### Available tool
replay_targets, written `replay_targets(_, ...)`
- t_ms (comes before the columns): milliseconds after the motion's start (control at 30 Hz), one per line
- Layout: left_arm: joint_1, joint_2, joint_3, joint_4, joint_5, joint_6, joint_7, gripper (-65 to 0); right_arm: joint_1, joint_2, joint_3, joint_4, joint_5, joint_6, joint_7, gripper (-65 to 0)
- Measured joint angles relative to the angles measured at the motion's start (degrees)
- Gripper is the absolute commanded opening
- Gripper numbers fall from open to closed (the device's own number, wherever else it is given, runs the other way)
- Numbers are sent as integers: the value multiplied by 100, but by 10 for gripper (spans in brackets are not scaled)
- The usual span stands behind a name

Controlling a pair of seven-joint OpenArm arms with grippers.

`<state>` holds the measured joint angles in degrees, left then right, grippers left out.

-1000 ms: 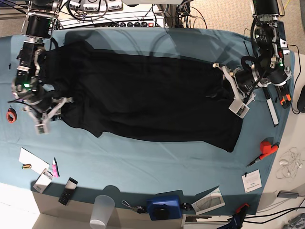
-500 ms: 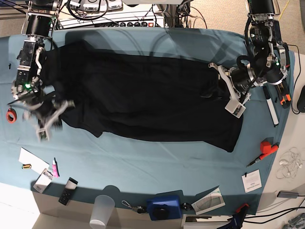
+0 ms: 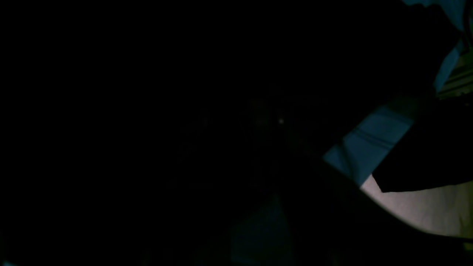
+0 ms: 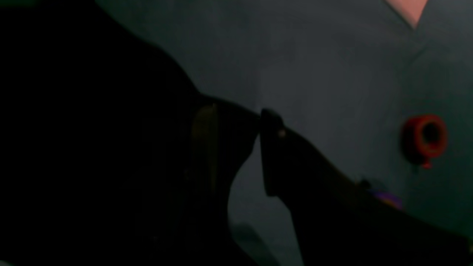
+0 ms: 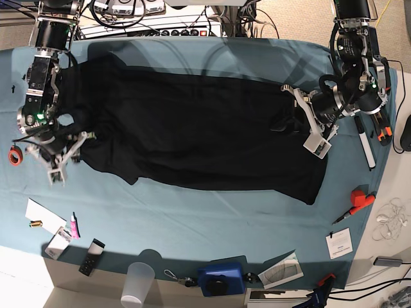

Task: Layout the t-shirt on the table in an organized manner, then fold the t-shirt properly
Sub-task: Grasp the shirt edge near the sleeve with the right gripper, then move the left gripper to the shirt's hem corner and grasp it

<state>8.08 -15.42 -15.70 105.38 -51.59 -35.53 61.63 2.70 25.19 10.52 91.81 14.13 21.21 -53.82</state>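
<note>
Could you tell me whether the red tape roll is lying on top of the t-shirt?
No, the red tape roll lies on the bare table, apart from the t-shirt.

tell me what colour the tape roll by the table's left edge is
Red tape roll, clearest in the base view.

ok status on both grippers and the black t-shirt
Right gripper open at the shirt's edge. Left gripper on the black t-shirt, grip unclear. Shirt spread on teal table.
</note>
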Motion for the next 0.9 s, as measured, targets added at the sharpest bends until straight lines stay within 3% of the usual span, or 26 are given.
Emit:
replay_targets(100,0,0,0,0,2,0,0,-512,2,0,0,-267,22,-46,105,-449)
replay_targets(233,0,2,0,0,0,0,0,-512,0,0,0,-289,651,107,98,-450)
replay_targets(300,0,2,0,0,2,0,0,-512,17,-46,0,-289,675,101,13,-450)
replay_targets(533,0,0,0,0,0,0,0,-512,11,-463,0,-382,675,101,-31,-453)
replay_targets(567,0,2,0,0,-2,0,0,-512,4,-494,0,-382,675,101,-17,-471)
replay_targets(700,0,0,0,0,0,0,0,-512,13,-553,0,-308,326,-46,-114,-646)
replay_targets(767,0,0,0,0,-2,0,0,-512,-11,-553,0,-83,122,-199,-227,-650)
replay_targets(900,0,2,0,0,2,0,0,-512,-7,-542,4,562,-79,-203,-46,-650)
